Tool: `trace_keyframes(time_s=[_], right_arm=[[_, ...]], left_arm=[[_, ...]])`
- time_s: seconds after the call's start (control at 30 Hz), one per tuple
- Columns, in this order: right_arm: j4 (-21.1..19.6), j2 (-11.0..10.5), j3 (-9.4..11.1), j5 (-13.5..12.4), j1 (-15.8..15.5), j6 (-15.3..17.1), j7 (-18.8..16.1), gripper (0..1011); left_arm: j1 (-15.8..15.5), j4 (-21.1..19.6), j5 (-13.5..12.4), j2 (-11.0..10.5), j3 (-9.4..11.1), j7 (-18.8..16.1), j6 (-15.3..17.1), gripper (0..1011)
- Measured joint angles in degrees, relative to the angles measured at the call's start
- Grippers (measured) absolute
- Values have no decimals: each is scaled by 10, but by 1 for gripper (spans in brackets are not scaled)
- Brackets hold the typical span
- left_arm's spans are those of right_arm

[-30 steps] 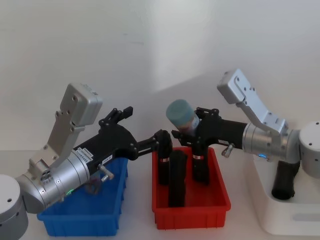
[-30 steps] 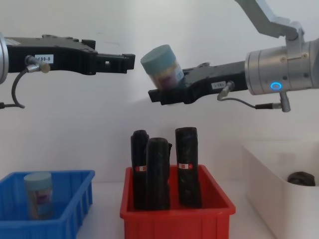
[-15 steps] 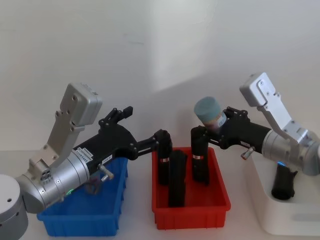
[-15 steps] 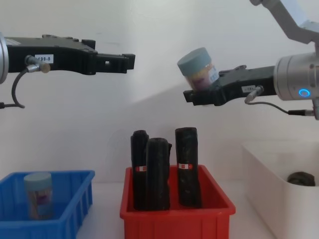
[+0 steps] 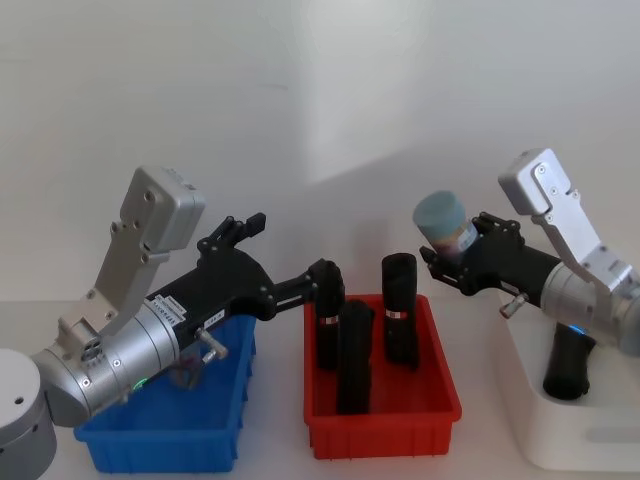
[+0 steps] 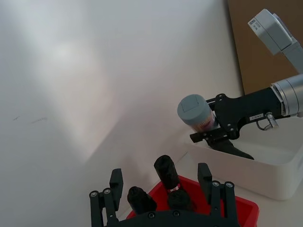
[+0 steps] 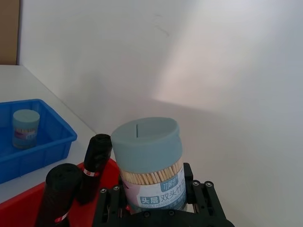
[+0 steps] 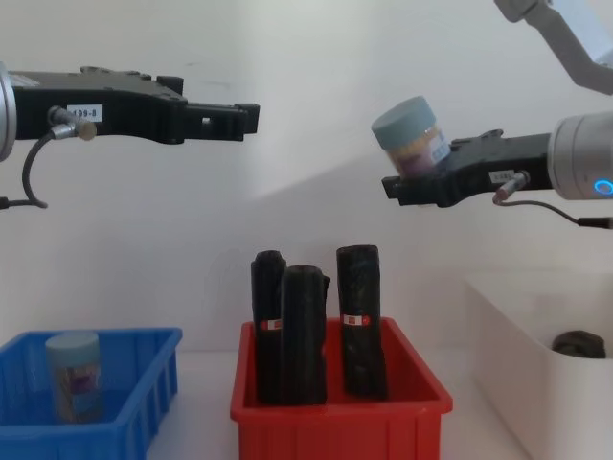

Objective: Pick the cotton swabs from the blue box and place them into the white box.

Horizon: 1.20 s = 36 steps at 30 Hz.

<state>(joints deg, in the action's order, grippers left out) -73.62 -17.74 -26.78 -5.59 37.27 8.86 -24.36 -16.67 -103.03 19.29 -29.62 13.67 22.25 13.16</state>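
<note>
Now the right gripper (image 8: 414, 182) is holding 1 tub of cotton swabs (image 8: 410, 136) w/ jaws clamped, high between red bin (image 8: 340, 407) and white box (image 8: 522, 359). Left gripper (image 8: 244, 120) is hanging above, jaws spread, gripping nothing; 1 more tub (image 8: 73, 376) is sitting in the blue box (image 8: 144, 383).

the right claw (image 8: 414, 178) is moving outward at chest height, clamping a tub; the left claw (image 8: 244, 120) is hanging raised, its fingers spread apart.

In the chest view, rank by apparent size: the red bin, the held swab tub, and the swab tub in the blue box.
1. Red bin, clearly largest.
2. Held swab tub, in the right gripper.
3. Swab tub in the blue box.
</note>
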Motion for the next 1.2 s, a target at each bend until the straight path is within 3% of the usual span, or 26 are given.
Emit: trace_keyframes(time_s=[0.23, 0.63, 0.93, 1.2], right_arm=[[-2, -10, 7, -3, -7, -11, 8, 652], [-64, -55, 27, -38, -63, -4, 82, 652], [-117, -92, 44, -100, -122, 13, 164, 652], [-122, -103, 55, -162, -141, 35, 191, 652]], left_arm=[[0, 0, 0, 0, 0, 0, 0, 1003], [0, 0, 0, 0, 0, 0, 0, 1003], [0, 0, 0, 0, 0, 0, 0, 1003], [0, 0, 0, 0, 0, 0, 0, 1003]])
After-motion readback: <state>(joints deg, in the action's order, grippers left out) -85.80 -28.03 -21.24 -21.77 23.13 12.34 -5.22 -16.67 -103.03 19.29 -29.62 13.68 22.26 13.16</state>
